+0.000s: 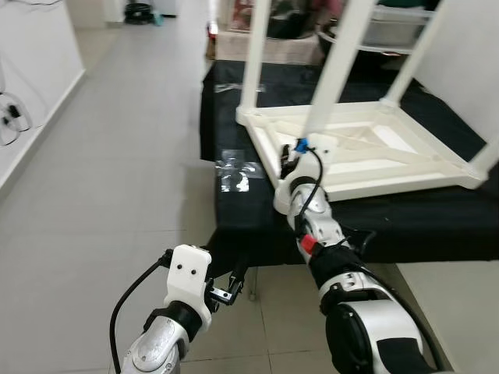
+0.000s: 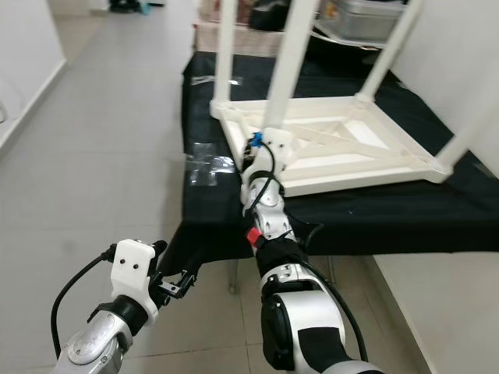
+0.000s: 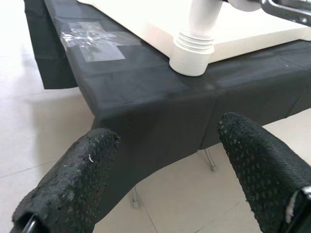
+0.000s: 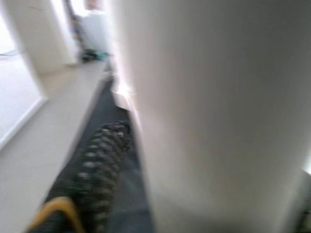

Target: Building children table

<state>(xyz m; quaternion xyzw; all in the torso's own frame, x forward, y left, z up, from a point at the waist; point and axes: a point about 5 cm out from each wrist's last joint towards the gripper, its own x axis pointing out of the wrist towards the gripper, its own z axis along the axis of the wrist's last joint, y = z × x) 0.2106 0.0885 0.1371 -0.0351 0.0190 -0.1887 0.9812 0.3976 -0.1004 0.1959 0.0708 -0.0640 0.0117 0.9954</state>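
Children's table [image 1: 366, 152] lies upside down on the black-draped desk [image 1: 234, 210] in the eye views, right pincer [image 1: 295, 156] at its near leg [image 1: 331, 70]. Left wrist view: left pincer [image 3: 165, 170] gapes wide, empty. Right wrist view: the leg sits against one finger [image 4: 97, 160]; whether it is gripped I cannot tell. Stiff, light, smooth; grasp it low.

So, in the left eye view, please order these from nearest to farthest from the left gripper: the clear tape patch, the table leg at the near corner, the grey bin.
From the left gripper:
1. Clear tape patch, on the black cloth's near-left part.
2. Near-corner table leg, further right.
3. Grey bin, far back right.
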